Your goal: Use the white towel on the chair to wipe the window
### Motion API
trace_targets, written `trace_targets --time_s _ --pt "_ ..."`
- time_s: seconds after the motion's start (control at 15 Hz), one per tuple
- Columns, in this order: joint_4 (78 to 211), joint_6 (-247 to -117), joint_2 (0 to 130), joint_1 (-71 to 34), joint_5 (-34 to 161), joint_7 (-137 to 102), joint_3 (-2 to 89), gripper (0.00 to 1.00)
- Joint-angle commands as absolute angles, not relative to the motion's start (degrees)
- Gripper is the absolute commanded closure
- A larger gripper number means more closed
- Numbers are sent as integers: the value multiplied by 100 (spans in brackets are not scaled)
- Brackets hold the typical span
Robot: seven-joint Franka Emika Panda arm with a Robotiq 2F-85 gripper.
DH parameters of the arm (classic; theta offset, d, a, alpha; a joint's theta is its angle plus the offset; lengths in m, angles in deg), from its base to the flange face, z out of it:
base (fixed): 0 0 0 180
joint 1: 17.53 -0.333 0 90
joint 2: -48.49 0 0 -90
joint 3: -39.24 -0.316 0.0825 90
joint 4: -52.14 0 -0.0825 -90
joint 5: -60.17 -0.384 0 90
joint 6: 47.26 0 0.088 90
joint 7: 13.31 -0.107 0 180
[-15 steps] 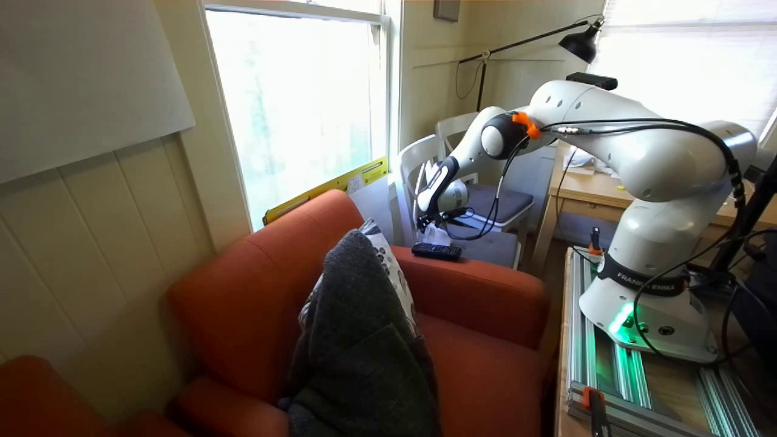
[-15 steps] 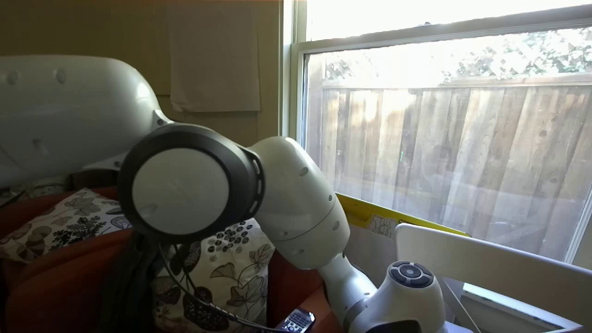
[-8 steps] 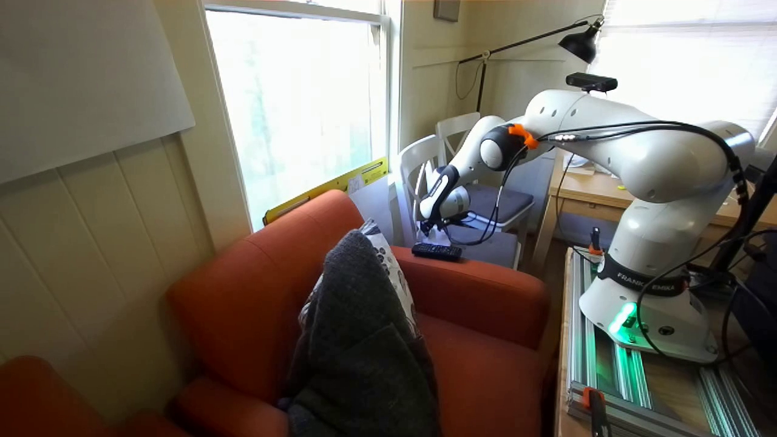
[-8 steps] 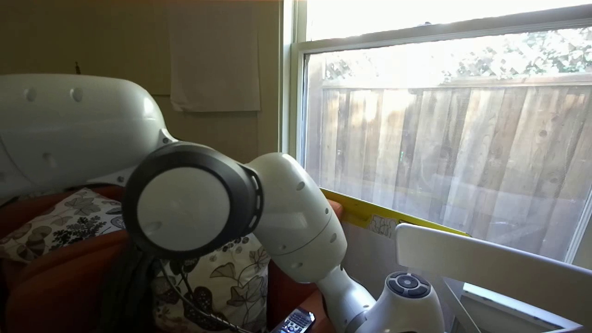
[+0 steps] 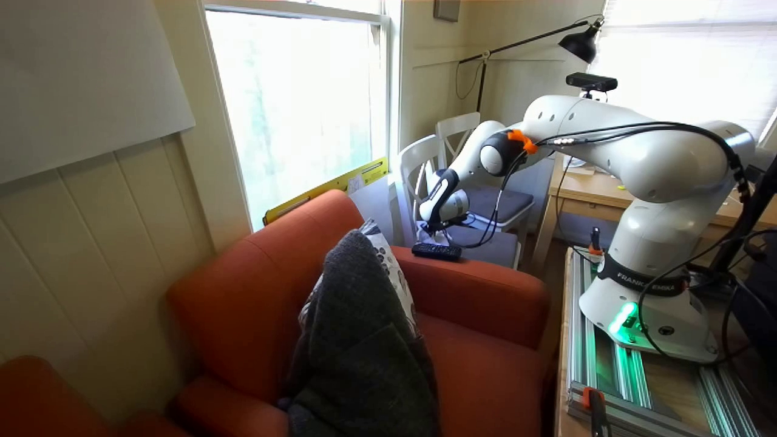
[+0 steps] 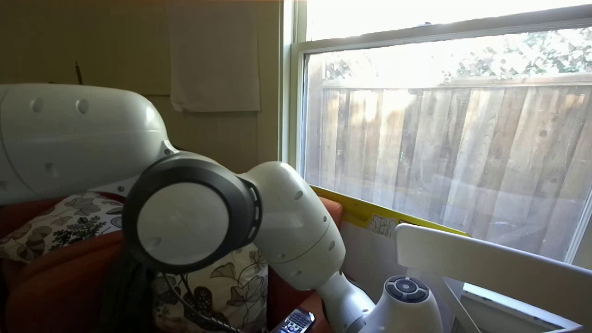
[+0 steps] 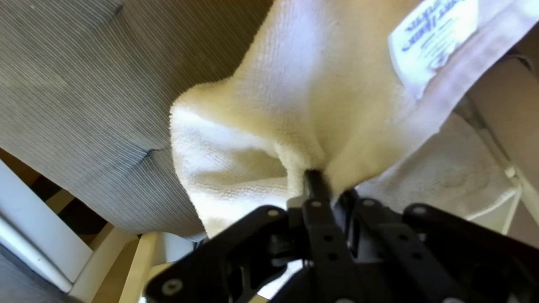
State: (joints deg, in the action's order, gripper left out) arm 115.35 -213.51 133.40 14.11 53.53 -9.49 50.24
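Arm (image 5: 643, 164) has come down a touch over the last second; it sits lower in both exterior views. Remote (image 5: 436, 251) hasn't budged, still lying on the armrest of the orange couch (image 5: 243, 291). Claw (image 7: 332, 185) is clamped on a pinch of white towel (image 7: 294, 97), cloth creasing in toward the fingertips (image 7: 316, 185) in the wrist view. Towel is bunched over the gray striped cushion (image 7: 92, 97) of the white chair (image 5: 417, 152), printed tag (image 7: 433, 38) showing near one edge. Can't tell whether any of it is lifted clear of the seat. In an exterior view only a small pale patch shows under the claw; fingers too small to read there. Window (image 6: 444, 152) is well apart from both. Yellow strip (image 6: 354, 209) runs along its lower edge, behind the couch back. On the couch, a dark gray blanket (image 5: 364, 340) is draped over a leaf-print pillow (image 6: 238, 291). Black lamp (image 5: 580, 45) stands beyond the arm, head tipped down. Green light (image 5: 624, 318) glows on the arm's base, metal rails (image 5: 583, 358) under it.
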Motion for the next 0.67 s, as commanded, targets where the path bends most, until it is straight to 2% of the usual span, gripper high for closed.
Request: trace_targets --time_s 0.0,0.27,0.6 --pt "11502 -21029 13240 1516 5283 -970 4947 100" --pt "12004 -20629 12675 1870 5129 -732 4506 99" --pt "13256 -20407 11468 2641 4944 -323 3835 99"
